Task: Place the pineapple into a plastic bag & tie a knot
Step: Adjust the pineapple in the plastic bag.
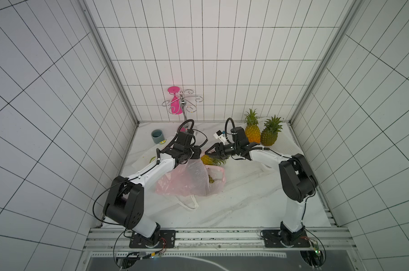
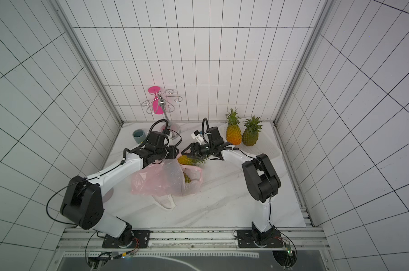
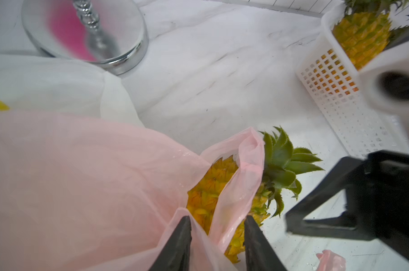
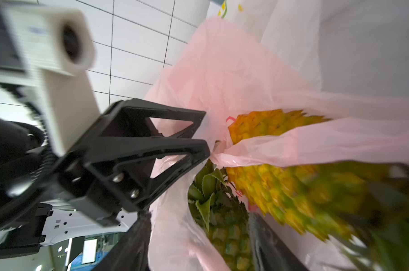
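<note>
One pineapple (image 1: 207, 160) beside right end effector (image 1: 209, 153)

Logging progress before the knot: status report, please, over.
Left gripper open at mouth of thin pink plastic bag; right gripper open, close by. Yellow pineapple partly inside, green crown out. Bag handle strap crosses it.

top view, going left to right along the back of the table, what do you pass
cup → metal rack → yellow pineapple → green pineapple
</note>
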Motion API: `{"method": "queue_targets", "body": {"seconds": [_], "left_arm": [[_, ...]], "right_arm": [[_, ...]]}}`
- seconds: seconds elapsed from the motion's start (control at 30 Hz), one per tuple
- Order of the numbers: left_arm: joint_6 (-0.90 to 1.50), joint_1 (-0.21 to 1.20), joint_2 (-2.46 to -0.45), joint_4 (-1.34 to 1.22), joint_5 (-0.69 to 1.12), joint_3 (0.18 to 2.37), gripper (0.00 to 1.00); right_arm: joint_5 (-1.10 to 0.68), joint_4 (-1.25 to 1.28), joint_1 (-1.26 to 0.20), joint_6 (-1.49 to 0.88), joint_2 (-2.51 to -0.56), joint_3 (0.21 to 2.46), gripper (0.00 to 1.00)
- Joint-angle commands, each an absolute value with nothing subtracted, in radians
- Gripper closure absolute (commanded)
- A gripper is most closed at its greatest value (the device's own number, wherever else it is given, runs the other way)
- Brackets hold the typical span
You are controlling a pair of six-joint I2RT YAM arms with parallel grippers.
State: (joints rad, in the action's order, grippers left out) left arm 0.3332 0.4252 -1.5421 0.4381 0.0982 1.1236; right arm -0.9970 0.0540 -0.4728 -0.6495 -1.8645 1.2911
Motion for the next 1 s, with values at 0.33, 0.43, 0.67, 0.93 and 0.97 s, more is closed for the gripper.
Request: {"method": "queue_targets", "body": {"seconds": [0.33,0.43,0.67,0.93,0.97], "left_arm": [[0.317,0.526,-1.280,0.750,-0.277,1.323,0.56],[0.394,0.654,-1.242,0.814,-0.275,1.340,0.54],[0.690,0.942,-1.348,0.682,-0.024,1.211,0.46],[0.793,0.963,-1.514,0.439,-0.113,1.110,0.41],[0.784,0.963,-1.545,0.440,-0.133,1.132,0.41]], "right_arm": [[-0.762,-0.052,-0.403,-0.454,-1.601,1.030,0.23],[-0.744,-0.021,-0.403,-0.456,-1.558,0.945,0.23],[-0.709,0.038,-0.334,-0.475,-1.519,0.805,0.23],[-0.777,0.196,-0.170,-0.558,-1.428,0.621,0.23],[-0.780,0.209,-0.164,-0.564,-1.413,0.607,0.23]]}}
